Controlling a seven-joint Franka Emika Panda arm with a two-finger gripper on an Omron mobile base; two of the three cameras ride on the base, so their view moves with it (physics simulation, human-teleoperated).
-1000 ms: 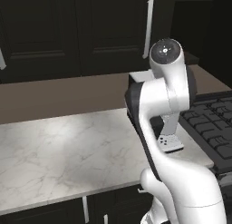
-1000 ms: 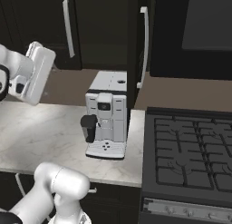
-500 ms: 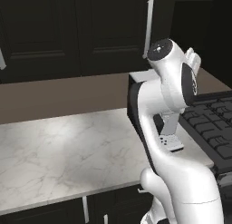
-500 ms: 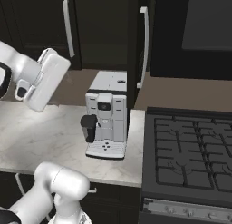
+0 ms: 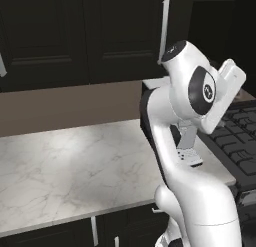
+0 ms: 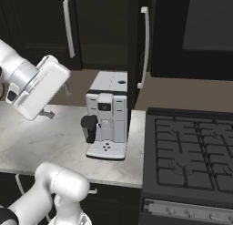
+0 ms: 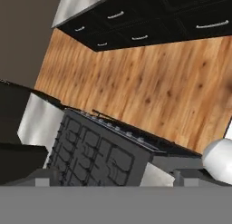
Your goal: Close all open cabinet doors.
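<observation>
Nearly black cabinet doors (image 5: 100, 36) line the wall above the counter. One door (image 6: 139, 42) with a long silver handle (image 6: 144, 46) appears swung out, edge toward me, over the coffee machine (image 6: 107, 121); its handle (image 5: 164, 21) rises just right of the machine. A second door (image 6: 45, 28) with a handle (image 6: 68, 28) looks flush. My gripper (image 6: 55, 101) hangs at mid height, left of the coffee machine and well below and left of the swung-out door. In the hand view the gripper (image 7: 118, 178) is open, its fingertips (image 7: 43, 177) far apart with nothing between them.
A marble counter (image 5: 65, 166) runs in front of me. The black stove (image 6: 191, 160) adjoins it on the right, and the hand view looks down on the stove (image 7: 90, 155), a wood floor (image 7: 149, 82) and dark drawers (image 7: 131, 19). A dark appliance (image 6: 209, 23) hangs above the stove.
The hand has swung out to the right from behind the arm and turned. The jaws stayed wide apart. The cabinet doors have not moved.
</observation>
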